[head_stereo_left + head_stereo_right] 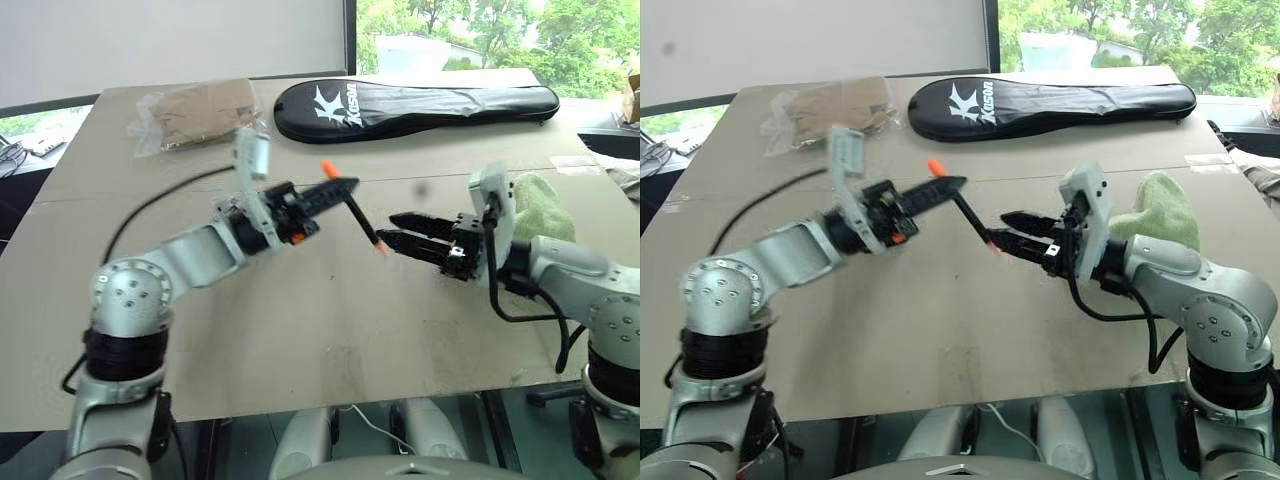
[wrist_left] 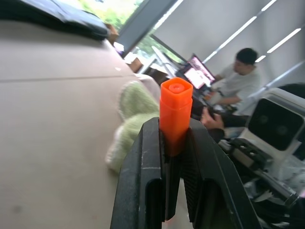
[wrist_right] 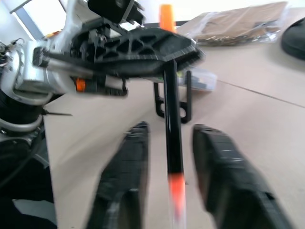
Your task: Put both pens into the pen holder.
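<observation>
My left gripper (image 1: 345, 187) is shut on the pen (image 1: 362, 220), a dark barrel with an orange cap (image 2: 175, 112) that sticks up between the fingers. The pen slants down toward my right gripper (image 1: 390, 230). In the right wrist view, the right gripper's fingers (image 3: 128, 162) stand apart on either side of the pen's orange-white lower end (image 3: 175, 188) without touching it. Both grippers hover above the middle of the table. The pen holder (image 3: 188, 98), a black frame with clear plastic, stands on the table behind the pen in the right wrist view. The other pen is out of view.
A black racket bag (image 1: 420, 105) lies at the table's far side, and a crinkled clear bag of brown material (image 1: 195, 112) at the far left. A green cloth (image 1: 545, 205) rests by my right arm. A black cable (image 1: 150, 210) trails on the left. A person (image 2: 238, 81) sits beyond the table.
</observation>
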`<state>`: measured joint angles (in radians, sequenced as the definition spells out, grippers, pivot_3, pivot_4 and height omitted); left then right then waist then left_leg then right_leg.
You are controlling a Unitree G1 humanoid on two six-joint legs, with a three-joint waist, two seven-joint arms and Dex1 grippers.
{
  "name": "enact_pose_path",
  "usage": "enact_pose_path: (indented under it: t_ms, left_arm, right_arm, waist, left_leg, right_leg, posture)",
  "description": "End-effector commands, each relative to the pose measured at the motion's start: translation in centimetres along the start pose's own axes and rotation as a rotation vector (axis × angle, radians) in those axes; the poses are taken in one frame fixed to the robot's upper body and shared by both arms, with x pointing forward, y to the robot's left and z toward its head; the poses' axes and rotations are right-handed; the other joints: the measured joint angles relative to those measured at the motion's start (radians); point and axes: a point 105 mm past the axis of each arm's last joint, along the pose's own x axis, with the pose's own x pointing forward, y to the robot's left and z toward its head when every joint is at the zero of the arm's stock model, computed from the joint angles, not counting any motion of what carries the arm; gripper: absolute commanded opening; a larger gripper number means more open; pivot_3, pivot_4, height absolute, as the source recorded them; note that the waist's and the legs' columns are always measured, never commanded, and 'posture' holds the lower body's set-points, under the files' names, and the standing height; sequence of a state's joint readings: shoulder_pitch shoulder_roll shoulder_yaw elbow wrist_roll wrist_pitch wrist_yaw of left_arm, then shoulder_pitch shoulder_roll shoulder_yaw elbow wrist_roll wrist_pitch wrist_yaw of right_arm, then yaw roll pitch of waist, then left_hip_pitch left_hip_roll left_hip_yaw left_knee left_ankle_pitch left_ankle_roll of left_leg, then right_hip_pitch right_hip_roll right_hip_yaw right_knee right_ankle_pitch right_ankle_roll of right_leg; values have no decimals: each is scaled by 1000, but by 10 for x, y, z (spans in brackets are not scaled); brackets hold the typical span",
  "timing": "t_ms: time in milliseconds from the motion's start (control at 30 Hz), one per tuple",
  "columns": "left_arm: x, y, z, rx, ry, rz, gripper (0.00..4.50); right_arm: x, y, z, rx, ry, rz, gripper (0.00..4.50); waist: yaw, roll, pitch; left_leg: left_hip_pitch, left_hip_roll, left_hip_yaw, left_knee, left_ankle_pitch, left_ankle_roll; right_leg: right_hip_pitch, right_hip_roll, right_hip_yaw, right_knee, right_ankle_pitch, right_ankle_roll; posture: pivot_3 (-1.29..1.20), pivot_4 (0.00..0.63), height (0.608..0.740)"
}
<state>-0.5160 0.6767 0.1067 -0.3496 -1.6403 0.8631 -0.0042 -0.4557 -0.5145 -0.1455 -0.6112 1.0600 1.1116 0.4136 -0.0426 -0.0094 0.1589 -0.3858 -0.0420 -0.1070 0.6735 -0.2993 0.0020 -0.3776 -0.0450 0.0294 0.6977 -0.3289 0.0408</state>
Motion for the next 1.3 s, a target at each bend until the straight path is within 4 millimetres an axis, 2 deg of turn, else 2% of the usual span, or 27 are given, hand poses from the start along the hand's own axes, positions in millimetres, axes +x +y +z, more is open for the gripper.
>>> enact_pose_path:
  t_ms: [33,100,200,300,367,467,667,900,1033,1200,1233,1267,1300]
  left_arm:
    - [-10,-19,30,255,-70,4,0]
    - [-17,-30,42,375,-96,35,0]
    - [-26,-43,44,652,-119,72,0]
    - [-33,-45,37,1025,-51,100,0]
    - [-43,-34,32,1248,11,153,0]
    - [-60,-19,33,1456,22,244,0]
    - [-87,15,18,1539,70,344,0]
    - [-93,36,7,1518,78,337,0]
    - [-94,48,7,1533,75,344,0]
    - [-101,68,18,1535,53,401,0]
    - [-102,70,19,1529,41,402,1022]
    - [-101,69,21,1516,20,391,1196]
    - [-101,68,21,1507,6,381,1631]
  right_arm:
    - [-16,-3,18,-85,-56,-8,3201]
    - [-26,-3,21,-186,-22,-26,4379]
    - [-36,-6,4,-294,94,-49,4379]
    - [-38,-9,-4,-299,112,-39,4379]
    - [-35,-14,-7,-298,117,-46,4379]
    - [-32,-18,-10,-303,124,-53,4379]
    - [-30,-20,-16,-305,126,-40,4379]
    - [-30,-19,-18,-308,119,-46,4379]
    - [-30,-16,-18,-310,115,-51,4379]
    - [-31,-15,-20,-309,114,-63,4379]
    - [-31,-15,-20,-309,115,-64,4500]
    - [-31,-14,-20,-311,114,-65,4500]
    - [-32,-14,-20,-312,113,-66,4500]
  waist:
    - [2,0,0]
    - [4,0,0]
    - [6,0,0]
    - [2,0,0]
    - [-2,0,1]
    - [4,2,1]
    - [23,1,2]
    - [31,1,2]
    - [30,1,2]
    - [26,1,2]
    - [27,0,2]
    - [27,0,2]
    - [27,0,2]
  left_leg:
    - [0,0,0,0,0,0]
    - [-2,0,0,0,0,0]
    - [-5,0,-3,0,0,0]
    - [-5,0,-1,-2,0,0]
    - [-3,1,2,-3,0,0]
    - [3,2,6,-5,0,0]
    - [1,2,5,-5,0,0]
    - [0,2,4,-4,0,1]
    - [0,2,4,-5,0,1]
    - [0,2,3,-5,0,1]
    - [0,2,3,-5,0,1]
    - [0,2,3,-4,0,1]
    - [0,2,3,-4,0,1]
  right_leg:
    - [0,0,-1,0,0,0]
    - [-1,-1,-1,-2,0,0]
    - [-2,-2,-1,-3,0,0]
    - [-2,-1,-1,-3,0,0]
    - [-2,0,0,-2,0,0]
    - [1,1,3,-2,0,0]
    - [0,0,5,-4,0,0]
    - [0,-1,4,-4,0,0]
    - [0,-1,4,-3,0,0]
    - [0,0,4,-3,0,0]
    - [0,-1,3,-3,0,0]
    - [-1,-1,3,-3,0,0]
    - [0,-1,2,-3,0,0]
  posture:
    - [0,150,740]
    - [0,150,740]
    - [0,150,740]
    - [0,150,740]
    - [0,150,740]
    - [0,150,740]
    - [0,150,740]
    - [0,150,740]
    - [0,150,740]
    - [0,150,740]
    - [0,150,740]
    - [0,150,740]
    - [0,150,740]
